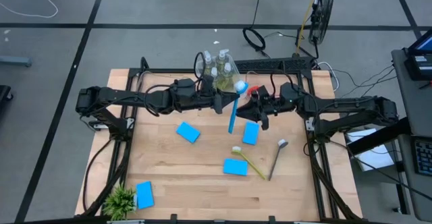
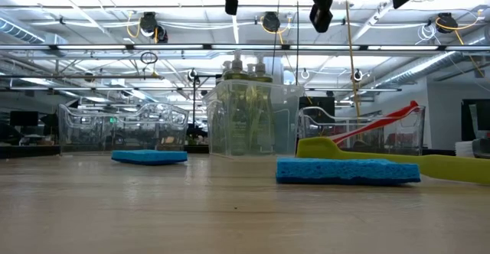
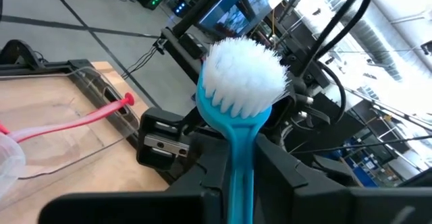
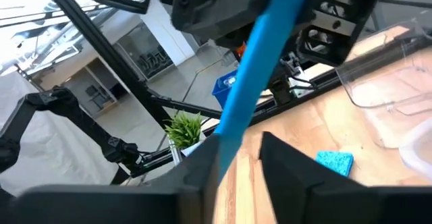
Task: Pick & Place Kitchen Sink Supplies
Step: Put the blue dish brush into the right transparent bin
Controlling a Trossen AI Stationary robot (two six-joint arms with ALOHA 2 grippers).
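A: Above the worktop's [image 1: 169, 177] middle, from overhead, the blue brush [image 1: 233, 113] is seen held up between both arms, its white head near the bin of soap bottles [image 1: 217, 65]. A handover looks to be in hand.

B: At worktop level, sponges, bins and a yellow-green brush are shown clearly; the pincers are cut off at the top.

A: From the left wrist, the left pincer [image 3: 236, 177] is pressed on the handle below the bristles.

B: From the right wrist, the right pincer [image 4: 239, 160] is set around the handle; whether it is pinched cannot be told. One firm grip is called for before the other is released.
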